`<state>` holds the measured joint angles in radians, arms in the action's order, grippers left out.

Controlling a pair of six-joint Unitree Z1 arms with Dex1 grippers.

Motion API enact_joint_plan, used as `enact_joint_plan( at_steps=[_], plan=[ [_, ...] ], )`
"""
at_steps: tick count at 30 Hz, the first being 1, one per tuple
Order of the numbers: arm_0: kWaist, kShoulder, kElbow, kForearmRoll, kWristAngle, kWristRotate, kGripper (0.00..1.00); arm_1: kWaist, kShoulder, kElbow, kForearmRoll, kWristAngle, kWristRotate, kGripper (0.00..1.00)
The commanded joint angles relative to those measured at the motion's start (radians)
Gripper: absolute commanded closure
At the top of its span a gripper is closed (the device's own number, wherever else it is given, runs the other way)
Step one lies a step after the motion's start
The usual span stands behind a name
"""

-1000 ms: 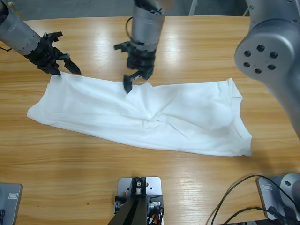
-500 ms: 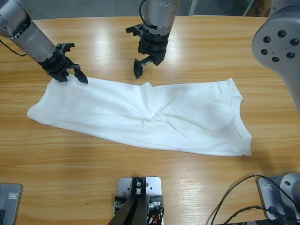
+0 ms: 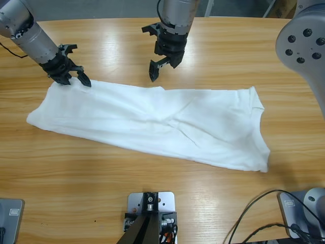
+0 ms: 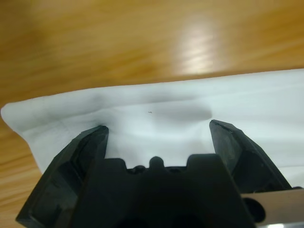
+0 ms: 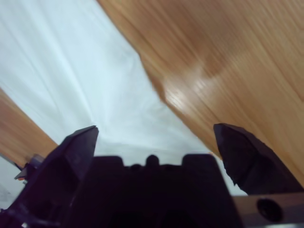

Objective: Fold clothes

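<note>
White T-shirt [image 3: 152, 122] lies flat, softly creased, on glossy wooden table [image 3: 101, 193].

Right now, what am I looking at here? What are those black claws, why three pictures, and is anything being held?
You see two robot arms at a wooden table. One picture looks down from a fixed camera above; the other two come from cameras on each arm's wrist, looking along its black claws. A white T-shirt lies spread out, somewhat wrinkled. The left gripper sits at the shirt's far corner, jaws apart over the cloth. The right gripper hangs above the shirt's far edge, jaws apart too. Nothing is held at this moment.
</note>
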<state>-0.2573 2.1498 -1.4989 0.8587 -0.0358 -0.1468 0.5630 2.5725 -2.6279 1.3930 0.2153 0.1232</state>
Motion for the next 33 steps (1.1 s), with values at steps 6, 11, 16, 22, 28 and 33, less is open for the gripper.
enact_joint_plan(
  at_steps=[6,11,16,22,28,33],
  plan=[
    [0.160,0.100,-0.021,0.022,0.039,-0.008,0.138,-0.027,-0.076,-0.084,0.213,-0.036,-0.013,0.018],
    [0.172,0.100,-0.035,0.037,0.032,-0.006,0.138,-0.031,-0.080,-0.078,0.213,-0.037,-0.017,0.018],
    [0.216,-0.056,0.071,-0.030,-0.076,-0.001,0.138,-0.037,-0.101,-0.043,0.212,-0.034,-0.017,0.016],
    [0.250,-0.216,0.182,-0.123,-0.167,0.021,0.138,-0.053,-0.139,0.035,0.198,-0.035,-0.028,0.013],
    [0.330,-0.300,0.265,-0.164,-0.311,0.021,0.138,-0.054,-0.170,0.112,0.167,-0.034,-0.033,0.004],
    [0.508,-0.247,0.295,-0.162,-0.309,-0.008,0.138,-0.066,-0.278,0.363,0.026,-0.029,-0.033,0.004]
  ],
)
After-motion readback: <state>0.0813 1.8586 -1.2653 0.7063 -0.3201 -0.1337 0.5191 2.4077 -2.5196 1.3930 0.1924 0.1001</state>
